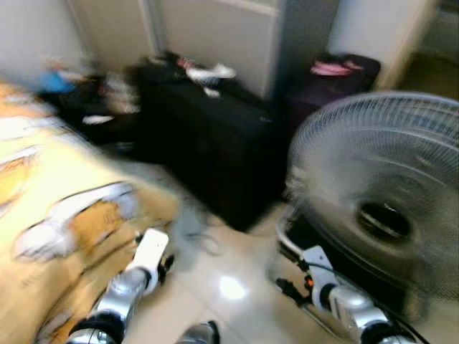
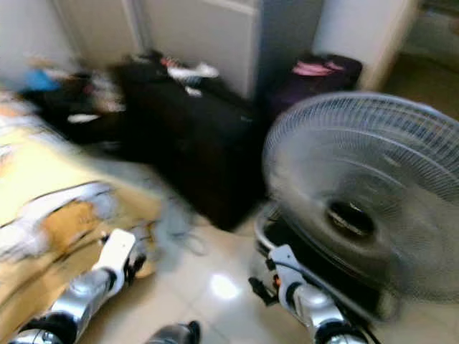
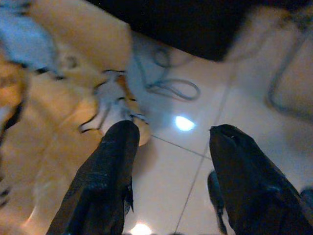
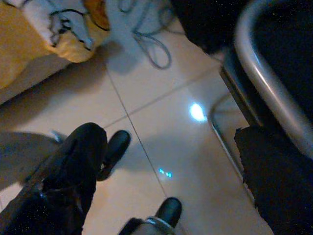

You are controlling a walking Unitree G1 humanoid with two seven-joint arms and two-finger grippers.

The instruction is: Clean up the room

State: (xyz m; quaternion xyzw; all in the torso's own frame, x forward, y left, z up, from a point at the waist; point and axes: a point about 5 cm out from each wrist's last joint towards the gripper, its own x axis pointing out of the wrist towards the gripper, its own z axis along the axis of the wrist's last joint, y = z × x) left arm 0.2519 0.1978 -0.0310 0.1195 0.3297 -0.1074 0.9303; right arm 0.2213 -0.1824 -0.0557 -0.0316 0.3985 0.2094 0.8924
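Two grippers hang low over a glossy tiled floor (image 4: 161, 117), both with fingers spread wide and holding nothing. Beside the left gripper (image 3: 168, 161), a yellow patterned blanket (image 1: 50, 215) drapes off the bed, its corner hanging above the floor just ahead of the fingers; a grey cord (image 3: 168, 88) loops further ahead. Near the right gripper (image 4: 171, 161) stands a large fan (image 1: 384, 193). Beyond both, black suitcases (image 1: 208, 143) carry scattered, blurred clutter.
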